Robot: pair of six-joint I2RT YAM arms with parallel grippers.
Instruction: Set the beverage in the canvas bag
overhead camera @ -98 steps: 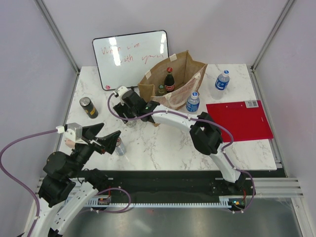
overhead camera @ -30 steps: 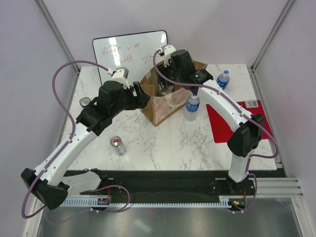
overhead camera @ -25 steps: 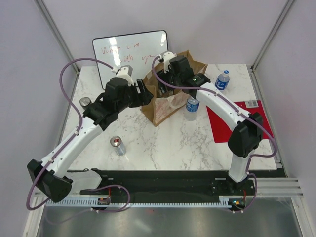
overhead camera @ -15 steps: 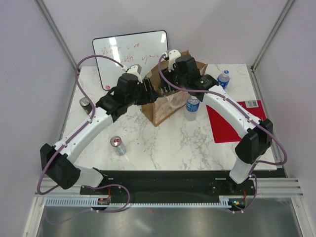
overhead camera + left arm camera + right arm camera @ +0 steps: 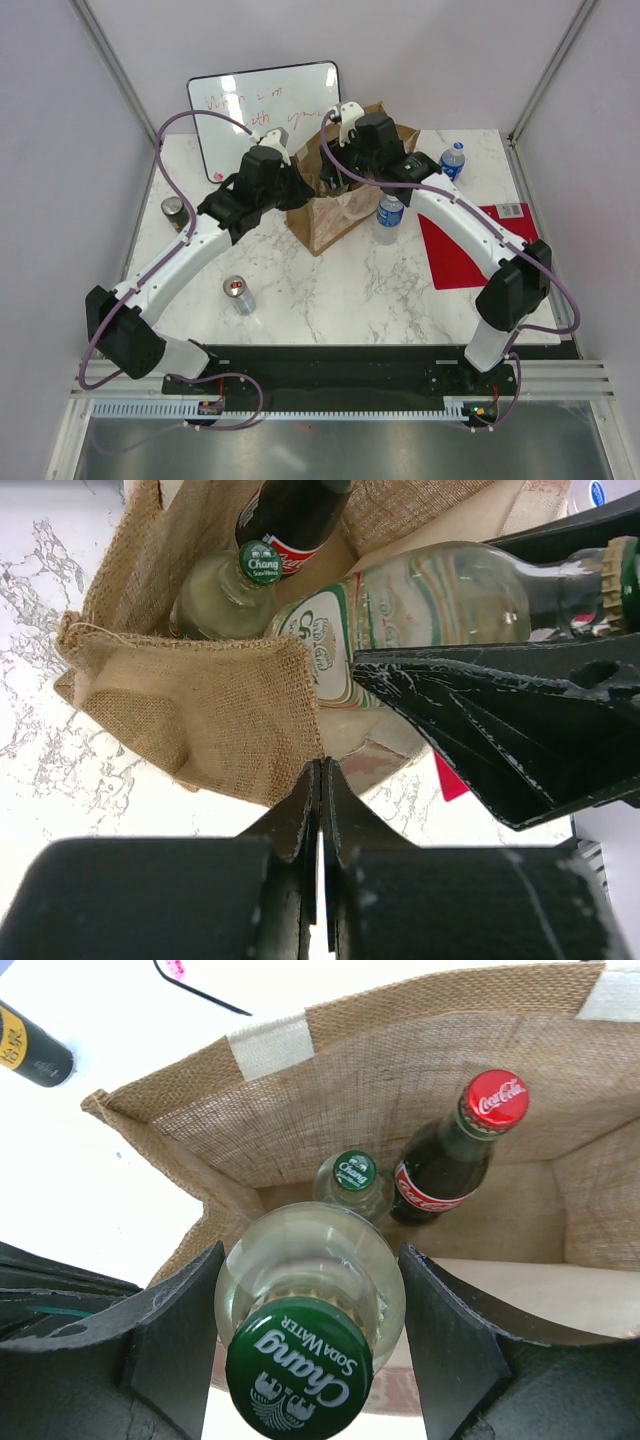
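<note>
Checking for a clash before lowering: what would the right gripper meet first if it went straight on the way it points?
Probably the green-capped Chang bottle standing in the canvas bag, struck by the soda water bottle it holds; depth is unclear.

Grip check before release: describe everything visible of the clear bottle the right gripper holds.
The clear glass bottle has a green crown cap printed Chang Soda Water and a white-and-green label on its body. The right gripper clamps it below the neck, a black jaw on each side. It hangs base-first over the open canvas bag, above a green-capped bottle and a red-capped cola bottle standing inside. Whether its base touches the bag cannot be told.
</note>
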